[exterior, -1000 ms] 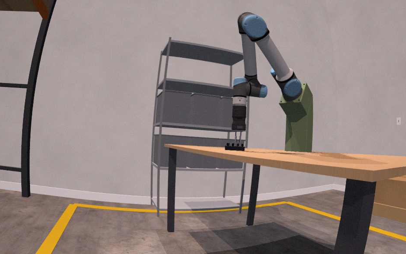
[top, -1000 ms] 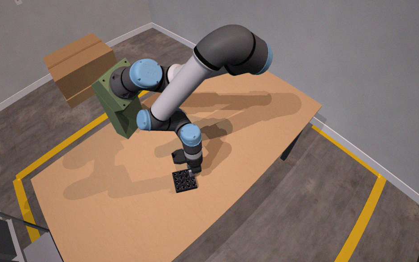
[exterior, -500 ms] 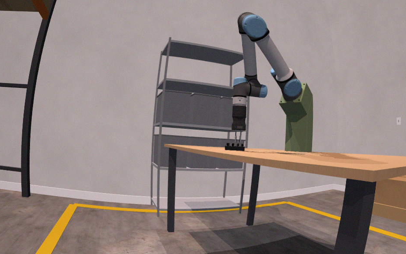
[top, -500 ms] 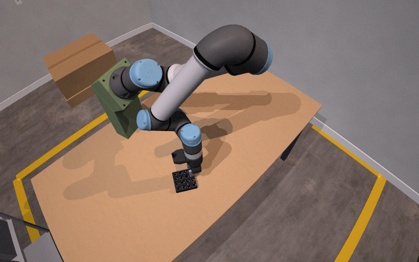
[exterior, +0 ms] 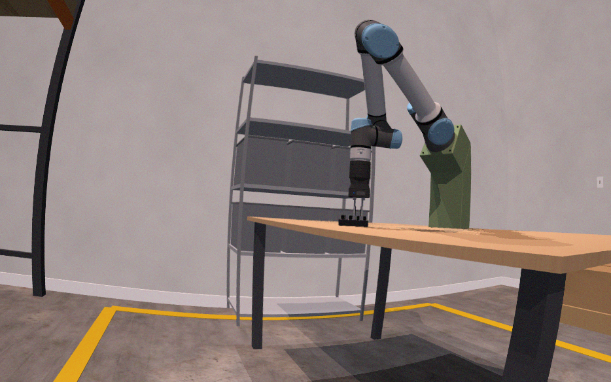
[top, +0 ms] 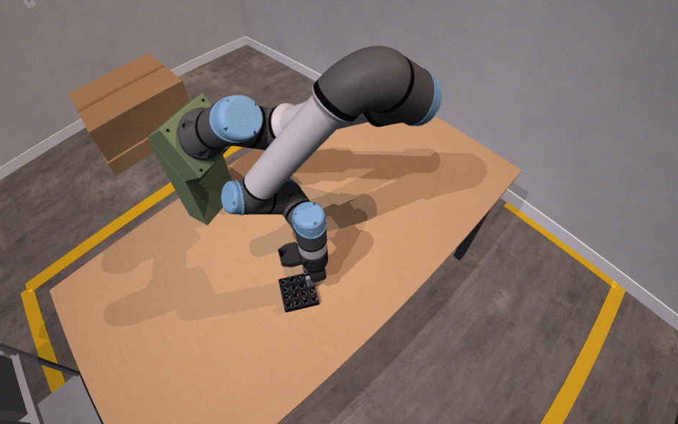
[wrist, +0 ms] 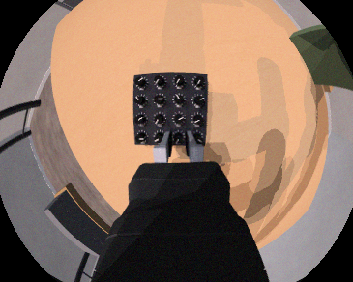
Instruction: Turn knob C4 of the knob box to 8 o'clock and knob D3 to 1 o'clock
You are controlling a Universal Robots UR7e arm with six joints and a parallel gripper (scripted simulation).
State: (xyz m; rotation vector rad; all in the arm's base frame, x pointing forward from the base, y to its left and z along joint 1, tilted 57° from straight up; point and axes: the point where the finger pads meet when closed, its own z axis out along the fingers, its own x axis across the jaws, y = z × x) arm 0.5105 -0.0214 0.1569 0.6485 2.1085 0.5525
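Observation:
The black knob box (top: 301, 308) (exterior: 352, 222) (wrist: 169, 110) stands flat on the table, with sixteen dark knobs in four rows of four, each with a white line. The printed names are too small to read and no socket shows, so I cannot tell which knobs are C4 and D3. My gripper (top: 308, 281) (exterior: 358, 214) (wrist: 178, 139) points straight down, its fingers part-way open. In the wrist view they stand either side of the third knob (wrist: 179, 139) from the left in the nearest row, with gaps beside it. The fingers partly hide its neighbours.
Other knobs stand close around the fingers. The wooden table (top: 173, 358) (exterior: 464, 242) (wrist: 95, 63) carries the arm's shadows. The green robot pedestal (top: 189, 184) (exterior: 450, 199) (wrist: 322, 55) stands beyond the box. A grey shelf rack (exterior: 298, 190) and a cardboard box (top: 136, 121) stand off the table.

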